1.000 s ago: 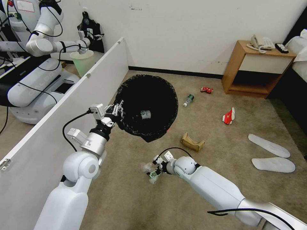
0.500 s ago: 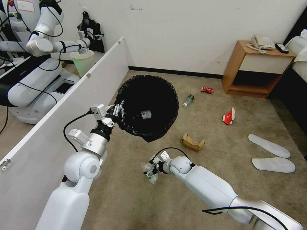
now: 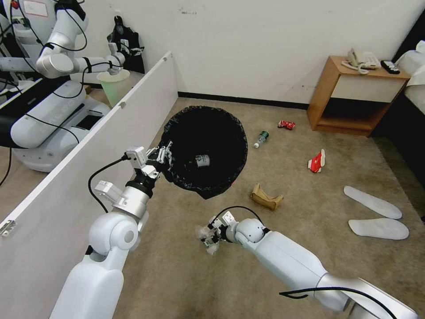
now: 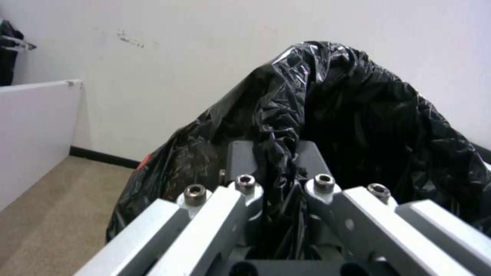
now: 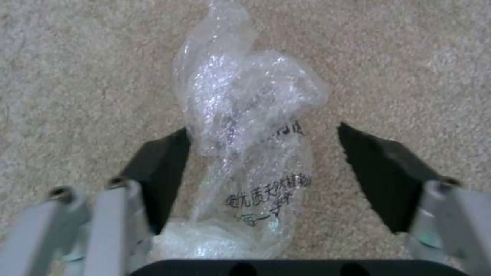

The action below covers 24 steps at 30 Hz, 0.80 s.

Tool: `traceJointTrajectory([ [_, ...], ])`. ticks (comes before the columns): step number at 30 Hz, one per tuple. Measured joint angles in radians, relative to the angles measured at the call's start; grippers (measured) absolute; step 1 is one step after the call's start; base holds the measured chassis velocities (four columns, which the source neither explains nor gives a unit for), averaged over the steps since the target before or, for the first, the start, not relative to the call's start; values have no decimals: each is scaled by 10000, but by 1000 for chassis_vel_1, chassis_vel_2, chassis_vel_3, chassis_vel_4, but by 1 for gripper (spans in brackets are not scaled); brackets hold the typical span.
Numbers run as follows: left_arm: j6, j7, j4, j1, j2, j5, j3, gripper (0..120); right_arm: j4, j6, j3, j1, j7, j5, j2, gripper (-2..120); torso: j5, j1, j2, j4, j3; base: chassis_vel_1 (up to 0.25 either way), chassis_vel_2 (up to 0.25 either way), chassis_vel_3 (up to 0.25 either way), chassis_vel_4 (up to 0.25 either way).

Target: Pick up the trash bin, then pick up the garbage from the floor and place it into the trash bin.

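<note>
From my station I saw the left gripper (image 3: 163, 156) clamped on the bag-covered rim of the trash bin (image 3: 204, 148), holding it off the floor (image 3: 283, 177) with its mouth tipped toward the head camera; in the left wrist view the fingers (image 4: 244, 153) pinched a fold of the black liner (image 4: 358, 115) between them. 1 clear bottle (image 3: 202, 160) lay inside the bin. My right gripper (image 3: 207, 237) was low over the carpet, below the bin in the head view, its jaws apart on either side of a crumpled clear plastic wrapper (image 5: 245, 153) with printed text. The wrapper sat between the 2 pads (image 5: 161, 168), touching or nearly touching 1 of them and clear of the other, so it was not clamped. Farther off on the floor lay a brown paper bag (image 3: 266, 197), another bottle (image 3: 261, 138), a crushed red can (image 3: 286, 124), a red-white carton (image 3: 316, 161) and 2 white slippers (image 3: 376, 215), all well apart from both grippers.
</note>
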Motion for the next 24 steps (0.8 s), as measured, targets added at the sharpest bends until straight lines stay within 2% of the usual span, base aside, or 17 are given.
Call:
traceJointTrajectory([
  [1,0,0,0,0,0,0,0,4,0,0,0,0,0,0,0,69,0,0,0,0,0,0,0,0,0],
  [4,0,0,-14,14,0,-4,-1,4,0,28,-1,0,54,1,12,55,0,0,0,0,0,0,0,0,0],
  [5,0,0,-14,14,0,-4,-1,4,0,28,-1,0,54,1,12,55,0,0,0,0,0,0,0,0,0],
  [8,0,0,-36,26,-9,-4,3,4,46,59,0,-5,67,52,3,39,0,0,0,0,0,0,0,0,0],
  [14,-4,1,-49,50,9,-4,1,4,87,104,15,-13,67,94,-26,24,0,0,0,0,0,0,0,0,0],
  [16,-11,1,-73,66,23,-4,-5,4,106,154,24,-15,66,112,-49,11,0,0,0,0,0,0,0,0,0],
  [17,-11,1,-73,66,23,-4,-5,4,106,154,24,-15,66,112,-49,11,0,0,0,0,0,0,0,0,0],
  [20,-19,4,-78,107,26,4,-9,4,107,220,34,-16,65,116,-64,0,0,0,0,0,0,0,0,0,0],
  [24,-31,10,-78,135,31,21,-11,4,107,261,44,-19,53,119,-81,0,0,0,0,0,0,0,0,0,0],
])
